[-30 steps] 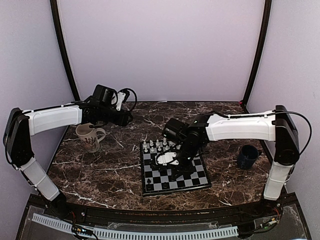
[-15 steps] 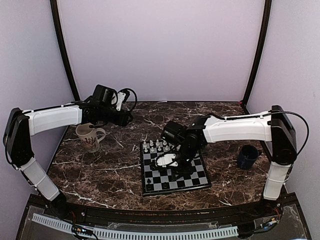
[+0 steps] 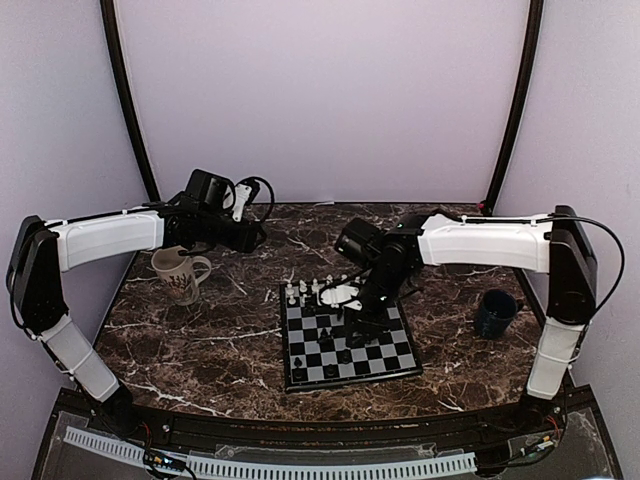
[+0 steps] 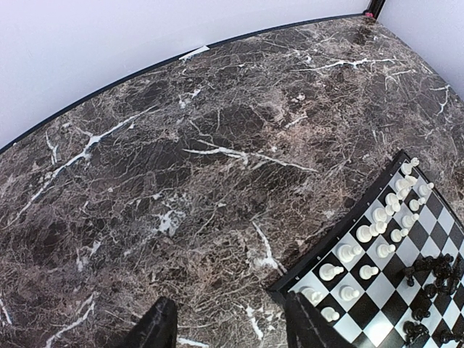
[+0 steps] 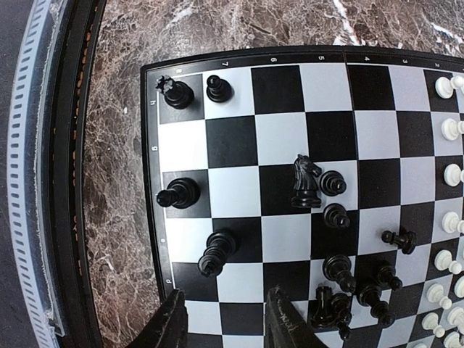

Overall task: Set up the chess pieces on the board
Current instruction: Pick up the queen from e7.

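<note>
over the chessboard (image 5: 283, 90) on the marble table (image 4: 181, 145), the right gripper (image 5: 223, 308) hangs, jaws apart and empty, above scattered black pieces (image 5: 306, 181). white pieces (image 4: 377, 217) line the far edge. the left gripper (image 4: 228, 315) gapes wide off the board.

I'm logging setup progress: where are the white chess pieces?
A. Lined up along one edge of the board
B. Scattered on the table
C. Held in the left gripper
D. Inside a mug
A: the white pieces stand in rows along one edge of the board, with black pieces loose mid-board.
</note>
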